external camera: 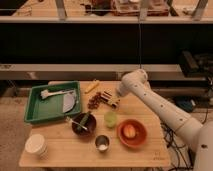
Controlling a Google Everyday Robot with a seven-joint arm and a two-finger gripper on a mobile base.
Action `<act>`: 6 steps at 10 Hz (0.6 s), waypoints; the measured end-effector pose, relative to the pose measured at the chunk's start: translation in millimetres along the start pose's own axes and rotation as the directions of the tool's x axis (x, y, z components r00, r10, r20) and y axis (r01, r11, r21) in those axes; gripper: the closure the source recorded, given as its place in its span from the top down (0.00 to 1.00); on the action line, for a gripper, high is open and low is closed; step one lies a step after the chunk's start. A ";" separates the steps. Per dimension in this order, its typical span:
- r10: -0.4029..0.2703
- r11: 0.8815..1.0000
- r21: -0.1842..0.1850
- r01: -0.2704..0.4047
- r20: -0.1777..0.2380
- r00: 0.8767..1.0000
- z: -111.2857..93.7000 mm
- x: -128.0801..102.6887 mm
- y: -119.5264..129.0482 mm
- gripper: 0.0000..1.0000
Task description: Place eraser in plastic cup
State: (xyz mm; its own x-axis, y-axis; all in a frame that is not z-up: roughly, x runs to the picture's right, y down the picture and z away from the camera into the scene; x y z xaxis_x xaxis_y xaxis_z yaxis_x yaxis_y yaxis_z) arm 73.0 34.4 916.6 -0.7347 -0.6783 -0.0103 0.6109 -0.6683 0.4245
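The eraser [107, 96], a small dark block with pale and reddish stripes, lies on the wooden table [60, 155] just right of centre at the back. My gripper [115, 103] hangs at the end of the white arm [150, 100], which reaches in from the right. It sits right at the eraser's right end, low over the table, and stands open with nothing held. The plastic cup [110, 119], light green and translucent, stands upright a short way in front of the eraser and gripper.
A reddish-brown cluster [94, 102] and a yellow stick [90, 87] lie left of the eraser. A green tray [35, 115] with utensils fills the left. A dark bowl [82, 125], metal cup [102, 143], orange bowl [132, 133] and white ribbed cup [36, 146] stand in front.
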 end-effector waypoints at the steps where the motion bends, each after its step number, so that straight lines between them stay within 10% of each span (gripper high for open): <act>1: -0.001 1.000 0.010 0.001 0.006 1.000 9.3 1.5 0.1 0.80; 6: -0.046 0.997 0.061 0.044 0.037 0.998 35.4 0.0 -16.7 0.70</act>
State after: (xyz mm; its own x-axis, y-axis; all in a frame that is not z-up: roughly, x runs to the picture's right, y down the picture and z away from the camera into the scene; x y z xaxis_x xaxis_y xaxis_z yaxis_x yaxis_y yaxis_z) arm 52.4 56.4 941.6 -0.7728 -0.6346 0.0039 0.5589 -0.6777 0.4779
